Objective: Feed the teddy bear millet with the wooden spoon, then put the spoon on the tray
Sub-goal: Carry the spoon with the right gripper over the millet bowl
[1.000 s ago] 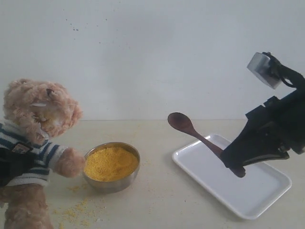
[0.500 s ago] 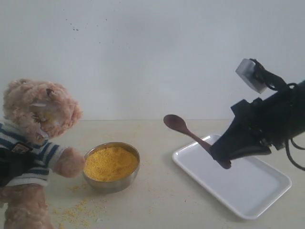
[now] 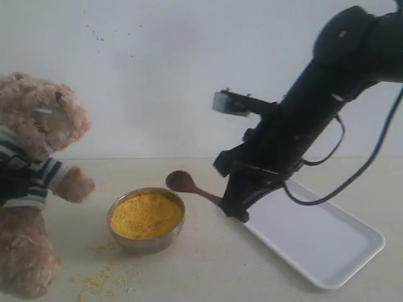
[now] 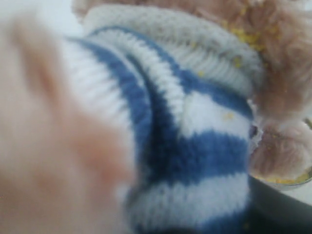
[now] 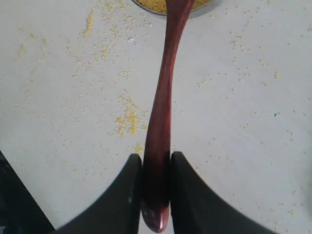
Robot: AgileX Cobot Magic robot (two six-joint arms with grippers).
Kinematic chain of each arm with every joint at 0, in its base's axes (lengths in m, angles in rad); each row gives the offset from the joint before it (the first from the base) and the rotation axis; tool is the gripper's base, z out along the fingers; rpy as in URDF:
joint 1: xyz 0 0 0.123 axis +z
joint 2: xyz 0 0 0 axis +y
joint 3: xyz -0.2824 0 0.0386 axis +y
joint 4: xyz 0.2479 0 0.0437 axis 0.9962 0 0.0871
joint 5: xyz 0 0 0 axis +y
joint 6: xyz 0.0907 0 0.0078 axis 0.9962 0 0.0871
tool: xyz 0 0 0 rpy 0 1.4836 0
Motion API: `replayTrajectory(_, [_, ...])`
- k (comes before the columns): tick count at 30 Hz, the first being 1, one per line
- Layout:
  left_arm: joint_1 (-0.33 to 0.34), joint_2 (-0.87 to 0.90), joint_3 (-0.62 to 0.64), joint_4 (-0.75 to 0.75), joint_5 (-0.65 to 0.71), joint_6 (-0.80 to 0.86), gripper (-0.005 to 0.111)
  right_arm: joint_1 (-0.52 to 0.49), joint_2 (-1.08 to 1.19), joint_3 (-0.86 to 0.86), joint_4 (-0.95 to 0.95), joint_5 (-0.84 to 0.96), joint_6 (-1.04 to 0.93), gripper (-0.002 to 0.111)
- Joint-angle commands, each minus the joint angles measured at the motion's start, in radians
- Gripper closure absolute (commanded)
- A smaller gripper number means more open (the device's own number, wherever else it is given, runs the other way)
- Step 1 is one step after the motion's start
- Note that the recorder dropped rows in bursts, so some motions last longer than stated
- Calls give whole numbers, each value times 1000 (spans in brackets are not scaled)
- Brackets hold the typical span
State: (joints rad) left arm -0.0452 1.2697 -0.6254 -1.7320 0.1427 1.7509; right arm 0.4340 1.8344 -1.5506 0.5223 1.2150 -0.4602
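Observation:
The teddy bear sits at the far left, its striped shirt filling the left wrist view. My left gripper shows as a dark clamp on the bear's torso, its fingers mostly hidden. A mound of millet fills the steel bowl. My right gripper is shut on the wooden spoon near the end of its handle. The empty spoon bowl hovers just past the steel bowl's right rim. The white tray lies at the right, behind the right arm.
Loose millet grains are scattered on the table in front of the bowl and under the spoon. The bear's paw reaches toward the bowl's left side. A white wall closes the back.
My right arm has swung left from above the tray, carrying the spoon down toward the bowl. The bear has risen and shifted left.

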Motion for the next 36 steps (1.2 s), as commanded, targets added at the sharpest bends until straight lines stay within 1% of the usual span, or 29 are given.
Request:
replayTrajectory(1, [1,117,-15,-12,-5,47,103,101,46,-87,-85,-3,53,109])
replayTrajectory(4, [1,172,-15,-12,30,45,103,144,64,-116,-187,-49,90,109])
replayTrajectory(5, [4,182,-17,-12,62,35,103,152,64,-116,-225,-72,102,109])
replayTrajectory(6, [16,201,-43,-12,130,4,103,156,64,-116,-274,-86,111,109])
replayTrajectory(7, [27,215,-63,-12,162,-34,103,156,64,-116,-277,-86,111,109])
replayTrajectory(8, [46,250,-102,-12,220,-121,103,156,64,-116,-271,-77,111,109])
replayTrajectory(10, [60,296,-125,-12,305,-151,103,156,64,-116,-259,-54,107,109])
replayTrajectory(11, [61,307,-125,-12,319,-151,103,156,64,-116,-259,-51,107,109])
replayTrajectory(14, [61,353,-125,-12,326,-151,103,156,64,-116,-240,0,104,109])
replayTrajectory(18, [61,360,-132,-12,326,-151,103,164,64,-117,-222,-5,145,109])
replayTrajectory(21, [61,360,-131,-12,317,-151,103,177,85,-164,-224,-37,148,109])
replayTrajectory(25, [61,360,-131,-12,319,-141,103,177,118,-226,-245,-8,127,109])
replayTrajectory(29, [64,360,-134,-12,325,-141,103,177,121,-236,-276,6,96,109])
replayTrajectory(32, [90,360,-159,-12,325,-141,103,177,121,-236,-318,6,72,109])
replayTrajectory(34, [116,360,-176,-12,333,-141,103,177,121,-236,-328,6,98,109])
replayTrajectory(36, [152,360,-176,-12,377,-172,103,184,121,-236,-320,6,121,109])
